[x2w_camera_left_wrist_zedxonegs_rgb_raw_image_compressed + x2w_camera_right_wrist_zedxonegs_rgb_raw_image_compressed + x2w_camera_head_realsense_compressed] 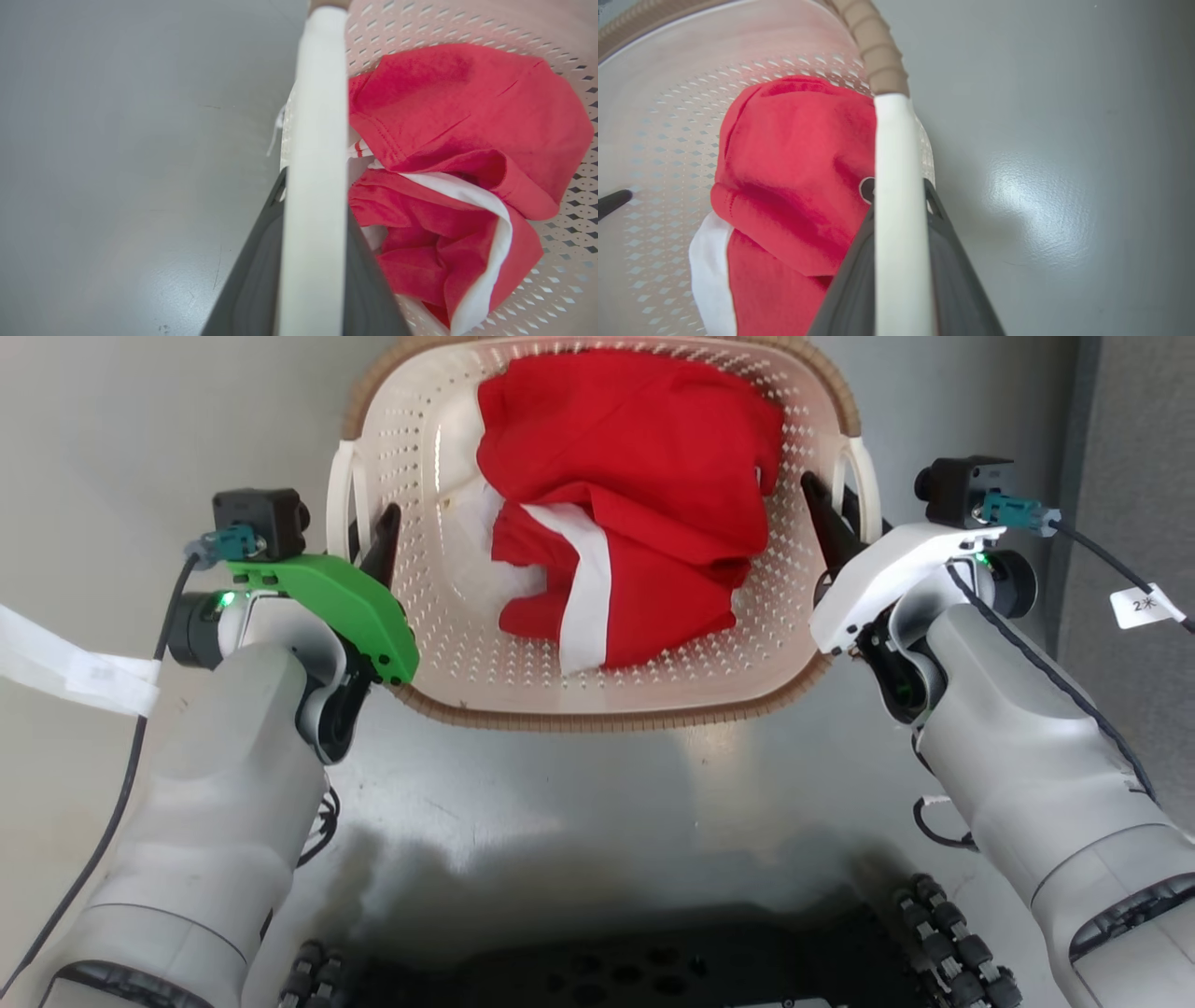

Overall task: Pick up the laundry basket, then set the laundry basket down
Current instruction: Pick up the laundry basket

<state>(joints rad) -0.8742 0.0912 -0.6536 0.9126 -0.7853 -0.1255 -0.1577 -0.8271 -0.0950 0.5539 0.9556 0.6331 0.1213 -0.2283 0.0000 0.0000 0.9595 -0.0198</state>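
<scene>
The cream perforated laundry basket [597, 707], with its brown woven-look rim, lies before me and holds a red-and-white garment [635, 476]. My left gripper [366, 537] straddles the basket's left white handle [338, 504]. In the left wrist view the handle [317, 116] runs tight between the fingers of the left gripper [315, 196]. My right gripper [845, 518] is shut the same way on the right handle [866, 476], which the right wrist view shows as a white bar [896, 140] in the right gripper [901, 198]. Whether the basket touches the floor I cannot tell.
Grey floor [607, 803] surrounds the basket. My black wheeled base [607, 971] is at the bottom edge. A darker grey panel [1139, 429] stands at the right, and a white tag hangs on the cable at the left.
</scene>
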